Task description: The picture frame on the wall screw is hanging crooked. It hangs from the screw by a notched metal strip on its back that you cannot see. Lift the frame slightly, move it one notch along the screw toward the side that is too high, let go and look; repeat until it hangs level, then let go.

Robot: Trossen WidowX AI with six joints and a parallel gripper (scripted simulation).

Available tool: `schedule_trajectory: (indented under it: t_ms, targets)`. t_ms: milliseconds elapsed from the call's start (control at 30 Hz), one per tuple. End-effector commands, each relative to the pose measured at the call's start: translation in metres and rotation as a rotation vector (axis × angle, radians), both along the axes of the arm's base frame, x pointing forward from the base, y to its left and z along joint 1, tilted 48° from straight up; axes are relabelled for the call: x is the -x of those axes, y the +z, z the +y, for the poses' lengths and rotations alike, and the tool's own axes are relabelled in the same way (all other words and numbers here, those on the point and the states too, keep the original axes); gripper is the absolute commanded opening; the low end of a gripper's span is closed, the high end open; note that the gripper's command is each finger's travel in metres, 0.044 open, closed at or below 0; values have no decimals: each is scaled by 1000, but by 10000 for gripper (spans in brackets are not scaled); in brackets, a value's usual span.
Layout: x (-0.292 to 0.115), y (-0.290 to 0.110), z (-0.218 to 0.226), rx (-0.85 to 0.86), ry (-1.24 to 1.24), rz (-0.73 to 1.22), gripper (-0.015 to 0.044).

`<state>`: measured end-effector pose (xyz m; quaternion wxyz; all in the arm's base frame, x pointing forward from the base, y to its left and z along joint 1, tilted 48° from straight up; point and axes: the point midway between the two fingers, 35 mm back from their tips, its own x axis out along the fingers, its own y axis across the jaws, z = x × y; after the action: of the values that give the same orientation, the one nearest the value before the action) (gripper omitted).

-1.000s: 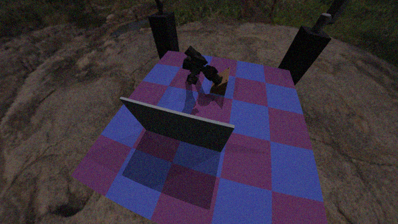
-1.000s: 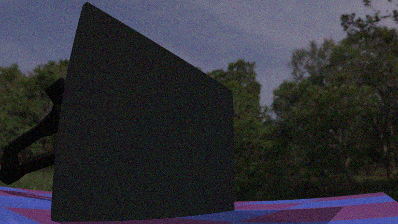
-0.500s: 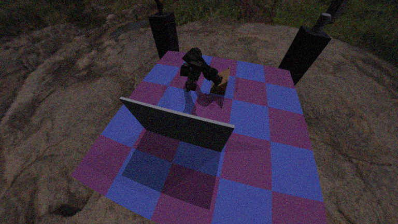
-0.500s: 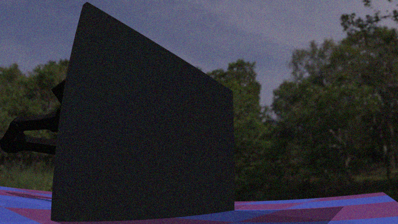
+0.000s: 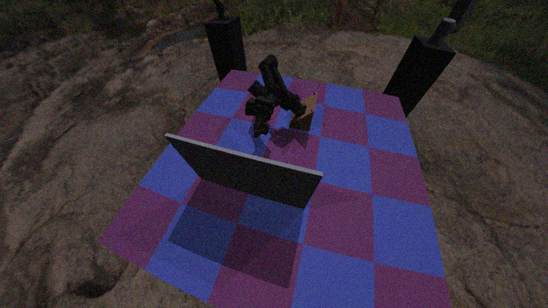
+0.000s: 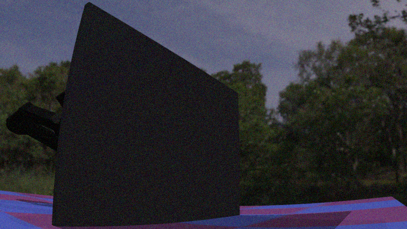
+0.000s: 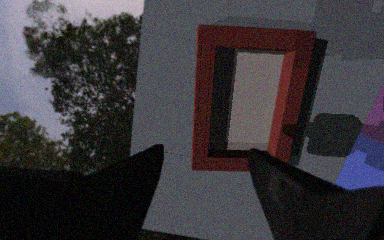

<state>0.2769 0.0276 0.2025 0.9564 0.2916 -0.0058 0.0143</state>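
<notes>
The checkered mat [image 5: 343, 207] lay on rough ground. On it stood the wall [image 7: 170, 100], with the red picture frame [image 7: 252, 97] hanging on its pale face. Your gripper [image 7: 205, 165] faced the frame, fingers apart and holding nothing. In my judgement, a misaligned approach risked knocking the frame off its screw.

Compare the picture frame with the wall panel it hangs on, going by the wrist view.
The picture frame is red around a pale centre; the wall panel is plain light grey. The frame is far smaller than the panel. The frame stands out and throws a dark shadow; the panel is flat. Both are rectangular.
</notes>
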Motion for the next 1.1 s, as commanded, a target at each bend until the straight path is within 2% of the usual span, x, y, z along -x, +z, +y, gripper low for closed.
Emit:
schedule_trajectory:
  t_ms: [0, 233, 600, 1067]
  targets:
    - [0, 0, 0, -5, 4, -1, 260]
    - [-10, 4, 1, -5, 4, -2, 260]
    - [-79, 3, 2, -5, 4, -6, 260]
    - [-80, 3, 2, -5, 4, -6, 260]
